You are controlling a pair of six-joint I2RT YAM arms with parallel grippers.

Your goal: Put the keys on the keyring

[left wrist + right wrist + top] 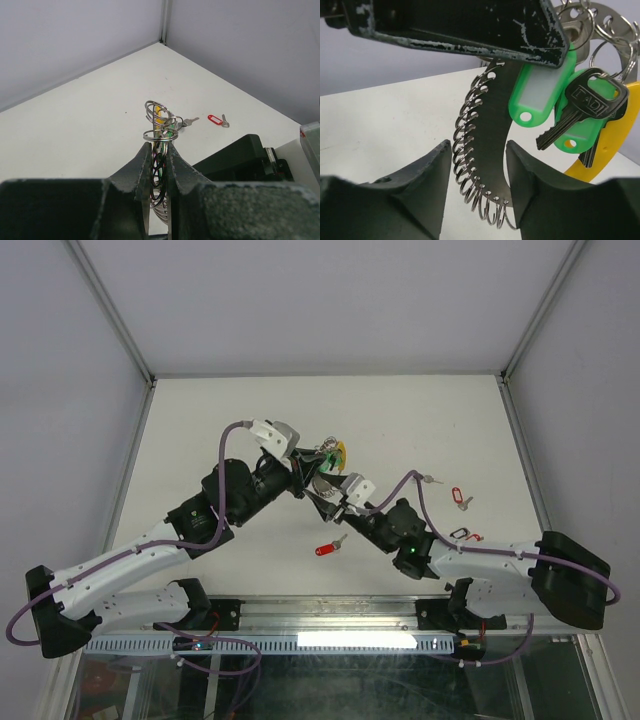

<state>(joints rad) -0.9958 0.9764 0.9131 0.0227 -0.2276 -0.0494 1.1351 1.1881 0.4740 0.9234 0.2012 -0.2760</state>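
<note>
Left gripper [159, 146] pinches the keyring [159, 121] — right gripper [478, 150] flanks its coiled edge

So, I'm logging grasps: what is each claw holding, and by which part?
Left claw pinches the keyring at its coiled edge. Right claw straddles the ring's band, open, holding nothing.

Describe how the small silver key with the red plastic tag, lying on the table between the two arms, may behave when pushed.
The red-tagged silver key lies flat on the white table, so it would probably slide, not roll. Small and thin, it is likely light and awkward to pinch.
</note>
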